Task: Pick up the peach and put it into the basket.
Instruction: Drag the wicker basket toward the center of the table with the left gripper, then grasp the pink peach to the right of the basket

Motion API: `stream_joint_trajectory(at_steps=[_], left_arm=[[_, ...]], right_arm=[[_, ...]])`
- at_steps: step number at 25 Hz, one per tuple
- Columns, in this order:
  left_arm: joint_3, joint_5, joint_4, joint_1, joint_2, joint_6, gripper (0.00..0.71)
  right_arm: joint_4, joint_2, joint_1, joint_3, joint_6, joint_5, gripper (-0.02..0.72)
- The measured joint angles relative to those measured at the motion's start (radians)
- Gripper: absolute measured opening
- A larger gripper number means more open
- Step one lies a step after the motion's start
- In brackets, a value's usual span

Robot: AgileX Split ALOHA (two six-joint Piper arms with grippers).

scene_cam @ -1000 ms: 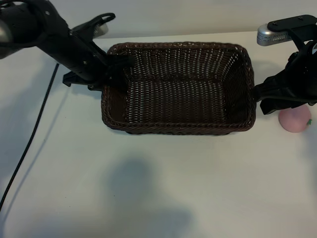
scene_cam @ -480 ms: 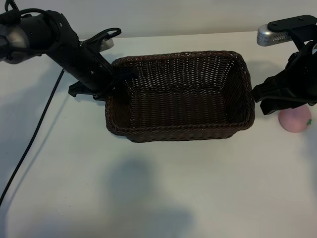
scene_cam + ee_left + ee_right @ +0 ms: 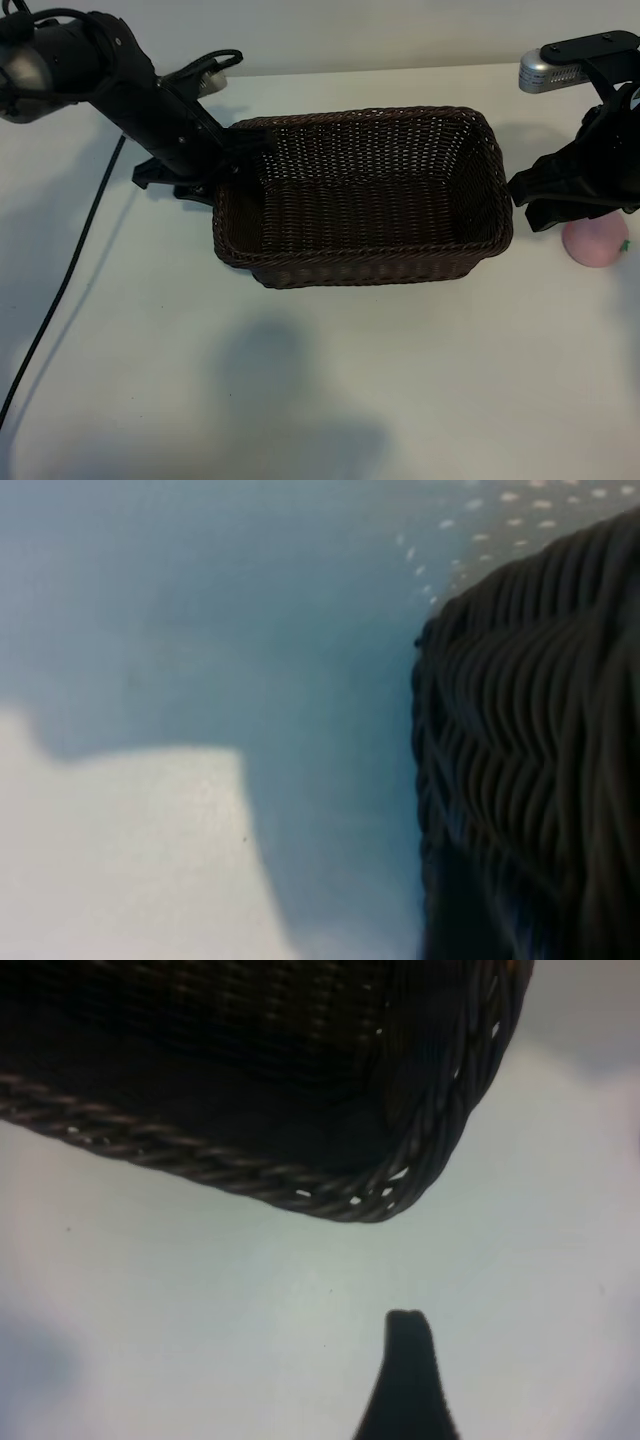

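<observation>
The dark-brown wicker basket [image 3: 365, 268] lies flat in the middle of the white table. The pale-pink peach [image 3: 594, 244] rests on the table just past the basket's right end, with a green mark on its right side. My left gripper [image 3: 236, 152] is at the basket's far left corner, against the rim; the left wrist view shows the basket's woven wall [image 3: 530, 760] close by. My right gripper [image 3: 522, 198] hovers open between the basket's right end and the peach, holding nothing. In the right wrist view one dark fingertip [image 3: 404, 1340] shows above bare table near a basket corner [image 3: 400, 1175].
A black cable [image 3: 62, 285] runs down the table's left side from the left arm. The right arm's dark links hang over the peach's far side. A white wall [image 3: 380, 30] rises behind the table's far edge.
The basket, tilted up at its left end a second ago, has come down flat and sits slightly nearer the front. The left arm drew back a little to the left. The right arm stayed still.
</observation>
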Motion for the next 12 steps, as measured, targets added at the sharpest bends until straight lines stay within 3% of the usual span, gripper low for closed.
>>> stream_joint_trajectory(at_steps=[2, 4, 12], left_arm=[[0.0, 0.015, 0.043, 0.0, -0.031, -0.036, 0.618], [-0.012, 0.053, 0.097, 0.0, -0.063, -0.061, 0.647], [-0.071, 0.222, 0.309, 0.0, -0.217, -0.115, 0.637]], right_arm=[[0.0, 0.0, 0.0, 0.0, -0.001, 0.0, 0.539], [0.0, 0.0, 0.0, 0.0, -0.001, 0.001, 0.538], [0.0, 0.0, 0.0, 0.0, -0.001, 0.004, 0.538]])
